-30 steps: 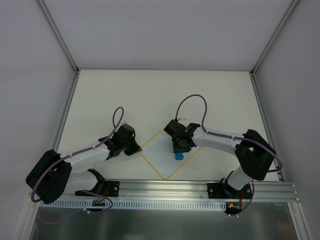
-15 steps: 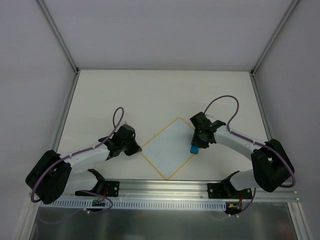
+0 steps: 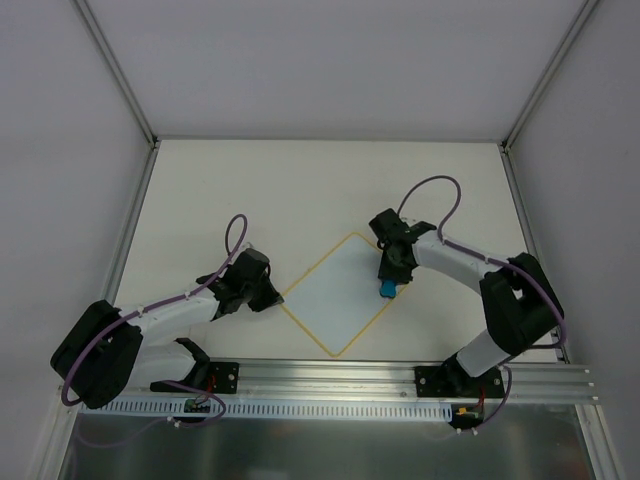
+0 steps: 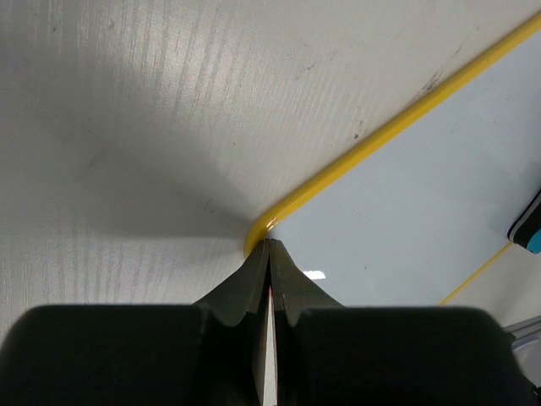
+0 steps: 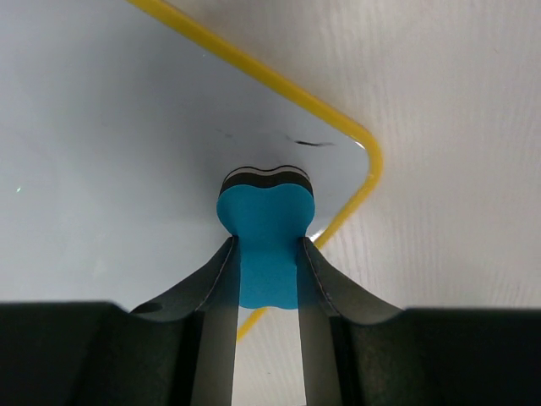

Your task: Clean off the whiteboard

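The whiteboard (image 3: pixel 335 295), white with a yellow border, lies as a diamond on the table. My left gripper (image 3: pixel 273 297) is shut, and its tips rest at the board's left corner (image 4: pixel 256 234); the board face (image 4: pixel 406 203) looks clean there. My right gripper (image 3: pixel 386 283) is shut on the blue eraser (image 3: pixel 386 290) and holds it down on the board near the right corner. In the right wrist view the eraser (image 5: pixel 266 224) sits between my fingers (image 5: pixel 218 271), just short of the rounded corner (image 5: pixel 372 161). A few thin dark marks (image 5: pixel 304 141) lie beyond it.
The off-white tabletop (image 3: pixel 300 190) stretches behind the board, with grey walls around it. An aluminium rail (image 3: pixel 330 375) with both arm bases runs along the near edge. The eraser's tip also shows at the right edge of the left wrist view (image 4: pixel 531 227).
My right gripper carried the eraser from the board's middle out to its right corner, then a little back. The left gripper has stayed on the left corner.
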Action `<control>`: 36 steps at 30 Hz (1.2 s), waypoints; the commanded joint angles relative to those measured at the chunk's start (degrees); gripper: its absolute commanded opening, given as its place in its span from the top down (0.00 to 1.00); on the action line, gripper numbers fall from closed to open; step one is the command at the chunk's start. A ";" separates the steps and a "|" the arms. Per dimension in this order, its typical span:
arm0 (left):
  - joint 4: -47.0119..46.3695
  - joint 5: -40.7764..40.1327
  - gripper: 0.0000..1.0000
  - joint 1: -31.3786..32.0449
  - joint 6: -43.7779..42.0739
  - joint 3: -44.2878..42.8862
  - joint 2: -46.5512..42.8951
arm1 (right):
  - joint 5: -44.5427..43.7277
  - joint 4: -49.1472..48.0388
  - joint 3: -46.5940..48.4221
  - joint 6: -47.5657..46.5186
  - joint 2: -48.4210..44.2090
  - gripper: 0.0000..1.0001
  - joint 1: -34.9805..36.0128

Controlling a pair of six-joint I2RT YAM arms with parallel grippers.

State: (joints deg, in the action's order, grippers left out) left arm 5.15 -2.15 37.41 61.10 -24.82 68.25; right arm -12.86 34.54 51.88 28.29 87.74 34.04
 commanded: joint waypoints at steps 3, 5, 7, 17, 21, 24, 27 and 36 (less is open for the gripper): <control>3.47 -1.98 1.00 -0.32 -0.54 1.09 0.04 | 0.12 0.70 9.72 -1.05 9.10 1.00 2.52; 3.38 -1.98 1.00 -0.41 -0.28 1.18 -0.05 | 1.17 0.79 12.71 -0.70 12.53 1.00 2.61; 3.47 -2.06 1.00 -0.41 -0.19 1.26 -0.22 | 0.91 0.79 13.42 -0.61 13.59 1.00 2.44; 3.47 -2.86 1.00 -0.32 2.18 2.23 -0.66 | -0.76 0.61 3.15 -3.50 4.90 1.00 -7.67; 3.55 -3.38 1.00 -0.49 2.62 2.67 -1.53 | -0.41 0.61 -0.02 -5.09 1.12 1.00 -11.89; 3.55 -3.65 1.00 -0.41 2.71 2.85 -1.89 | 0.03 0.61 -0.46 -6.23 -0.20 1.00 -14.09; 3.55 -3.56 1.00 -0.49 1.83 2.15 -1.98 | 0.03 0.61 0.59 -8.51 -1.96 1.00 -14.79; 3.90 -3.65 1.00 -0.49 -2.12 -2.07 -1.81 | 1.35 0.96 3.66 -16.07 -6.28 0.99 -33.94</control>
State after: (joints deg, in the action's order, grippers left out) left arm 6.48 -3.70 37.41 61.56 -24.45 66.59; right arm -10.59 33.98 53.06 16.29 82.74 4.73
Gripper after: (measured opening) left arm 0.006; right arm 0.317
